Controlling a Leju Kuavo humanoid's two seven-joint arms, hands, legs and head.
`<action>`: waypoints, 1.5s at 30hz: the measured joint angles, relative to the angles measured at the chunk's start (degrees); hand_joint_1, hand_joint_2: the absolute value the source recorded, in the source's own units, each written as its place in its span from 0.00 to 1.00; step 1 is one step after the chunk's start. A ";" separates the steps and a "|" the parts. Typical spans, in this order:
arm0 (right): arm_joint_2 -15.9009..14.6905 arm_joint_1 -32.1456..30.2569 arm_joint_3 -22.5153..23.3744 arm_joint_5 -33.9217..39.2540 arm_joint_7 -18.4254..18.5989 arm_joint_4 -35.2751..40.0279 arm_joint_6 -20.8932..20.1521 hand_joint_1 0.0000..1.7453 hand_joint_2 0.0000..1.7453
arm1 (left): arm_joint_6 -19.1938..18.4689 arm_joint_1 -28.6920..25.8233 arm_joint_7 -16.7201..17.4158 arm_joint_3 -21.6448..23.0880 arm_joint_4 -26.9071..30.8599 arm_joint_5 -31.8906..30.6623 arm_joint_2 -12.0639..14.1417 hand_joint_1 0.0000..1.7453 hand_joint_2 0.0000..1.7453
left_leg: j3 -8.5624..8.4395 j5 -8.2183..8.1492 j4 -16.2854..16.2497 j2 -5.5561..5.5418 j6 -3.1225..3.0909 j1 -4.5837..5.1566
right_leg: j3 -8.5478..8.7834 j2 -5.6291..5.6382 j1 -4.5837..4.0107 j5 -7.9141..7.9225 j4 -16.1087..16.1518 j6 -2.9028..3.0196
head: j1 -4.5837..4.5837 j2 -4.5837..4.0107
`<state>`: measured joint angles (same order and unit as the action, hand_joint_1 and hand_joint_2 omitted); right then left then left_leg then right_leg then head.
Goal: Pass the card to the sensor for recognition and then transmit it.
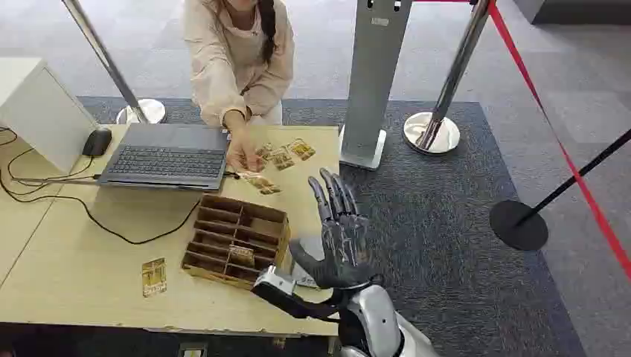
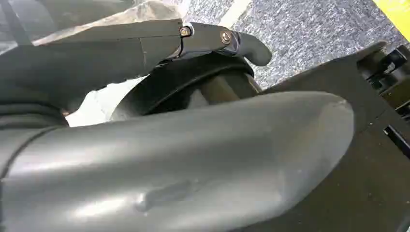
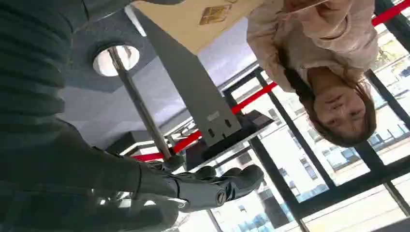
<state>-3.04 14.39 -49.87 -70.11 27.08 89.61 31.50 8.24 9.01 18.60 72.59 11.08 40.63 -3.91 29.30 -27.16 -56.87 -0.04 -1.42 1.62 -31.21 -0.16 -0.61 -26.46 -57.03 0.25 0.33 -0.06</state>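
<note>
The right robot hand (image 1: pixel 338 234) hovers past the surface (image 1: pixel 89 275) edge, fingers spread, holding nothing. The left robot hand (image 2: pixel 183 159) shows too close to tell its state. Cards (image 1: pixel 281 157) lie by the person's hand (image 1: pixel 239 152); one (image 1: pixel 154 277) lies near the box (image 1: pixel 236 239). The task looks unstarted: next it needs a card taken, then carried to the sensor stand (image 1: pixel 372 82).

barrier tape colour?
Red barrier tape, clearest in the head view, running between the stanchions.
</note>
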 joint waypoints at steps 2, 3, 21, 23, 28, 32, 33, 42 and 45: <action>-0.37 2.08 -0.35 -0.81 1.36 0.11 -2.48 0.00 1.00 | -0.31 0.16 0.02 0.28 0.00 -0.31 0.02 0.00 0.00 | -0.01 0.00 0.00 -0.02 0.00 0.00 | 0.00 0.00 0.00 0.00 0.01 0.00 | -0.02 0.00; -0.48 2.83 -0.46 -0.88 1.71 0.15 -3.09 0.00 1.00 | -0.31 0.16 0.02 0.37 0.00 -0.33 0.04 0.00 0.00 | 0.00 0.00 0.00 -0.03 0.00 0.00 | 0.00 -0.01 0.00 0.00 0.00 0.00 | -0.04 0.02; 0.65 12.32 -4.44 -1.38 3.87 -1.16 -11.96 0.00 1.00 | -0.42 0.28 0.22 1.81 0.02 -1.57 0.26 0.00 0.00 | 0.01 0.00 0.00 -0.03 0.00 -0.01 | -0.01 -0.01 -0.01 -0.01 -0.01 0.00 | -0.04 0.00; 0.96 13.00 -4.81 -1.29 3.94 -1.66 -12.05 0.00 1.00 | 0.48 0.32 1.09 1.99 0.02 -1.83 -0.17 0.00 0.00 | 0.03 0.00 0.00 -0.02 0.00 -0.01 | -0.02 0.00 -0.01 -0.01 -0.01 0.00 | -0.02 0.02; 2.05 14.91 -5.67 0.00 3.74 -2.95 -12.38 0.01 1.00 | 1.64 0.84 3.48 2.73 0.02 -2.01 -1.18 0.00 0.00 | 0.04 -0.01 0.00 -0.03 0.00 0.00 | -0.03 0.00 0.00 -0.01 0.00 0.00 | -0.04 0.02; 2.93 15.45 -6.15 0.43 3.68 -3.72 -12.38 0.02 1.00 | 1.72 0.88 3.52 2.80 0.00 -2.08 -1.29 0.00 0.00 | 0.04 -0.01 0.00 -0.04 0.00 -0.01 | -0.04 0.00 0.00 -0.01 0.00 0.00 | -0.02 0.00; 3.26 15.82 -6.32 0.56 3.68 -4.11 -12.47 0.02 1.00 | 1.74 0.93 3.50 2.84 0.00 -2.10 -1.33 0.00 0.00 | 0.04 -0.01 0.00 -0.04 0.00 -0.01 | -0.04 0.00 0.00 -0.01 0.00 0.00 | -0.02 0.00; 5.61 17.98 -7.57 1.39 3.52 -7.08 -12.73 0.08 1.00 | 1.81 1.36 3.39 2.97 -0.07 -2.21 -1.66 0.00 0.00 | 0.04 0.00 0.00 -0.07 0.00 -0.01 | -0.05 -0.01 -0.01 -0.01 -0.01 0.00 | -0.02 0.00; 6.09 18.22 -7.94 1.81 3.48 -7.80 -12.77 0.49 1.00 | 1.81 1.41 3.37 2.99 -0.09 -2.21 -1.79 0.00 0.00 | 0.04 0.00 0.00 -0.07 0.00 0.00 | -0.05 0.00 0.00 -0.01 -0.01 0.00 | -0.02 0.00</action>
<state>3.06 32.61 -57.81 -68.30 30.56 81.81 18.73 10.05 10.42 21.97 75.58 10.99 38.42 -5.70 29.34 -27.16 -56.87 -0.11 -1.42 1.62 -31.26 -0.16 -0.61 -26.47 -57.04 0.25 0.31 -0.07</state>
